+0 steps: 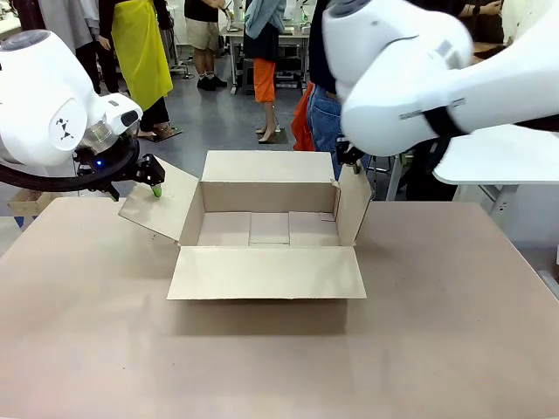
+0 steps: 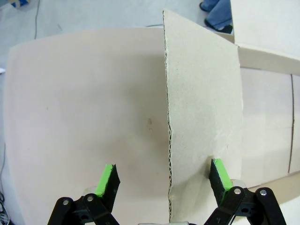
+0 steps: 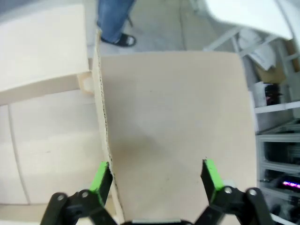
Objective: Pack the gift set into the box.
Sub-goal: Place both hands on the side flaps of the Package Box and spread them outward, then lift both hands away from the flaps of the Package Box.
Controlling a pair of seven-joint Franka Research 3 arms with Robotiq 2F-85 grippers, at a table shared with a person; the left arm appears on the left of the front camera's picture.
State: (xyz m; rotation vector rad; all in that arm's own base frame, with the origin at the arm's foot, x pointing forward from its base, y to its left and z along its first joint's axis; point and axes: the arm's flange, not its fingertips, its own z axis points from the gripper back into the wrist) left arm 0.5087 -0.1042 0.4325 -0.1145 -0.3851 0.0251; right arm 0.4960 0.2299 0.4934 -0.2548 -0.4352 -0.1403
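Cardboard box (image 1: 266,196) sits open and empty, so packing's all ahead; left gripper (image 2: 162,168) jaws apart around the left flap (image 2: 201,93), right gripper (image 3: 155,166) apart too, right flap (image 1: 354,205) just beside one pad

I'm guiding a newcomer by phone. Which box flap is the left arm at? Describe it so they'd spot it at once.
On the table stands an open brown box. Its left flap splays outward, its edge between the left gripper's open jaws; the right flap stands nearly upright.
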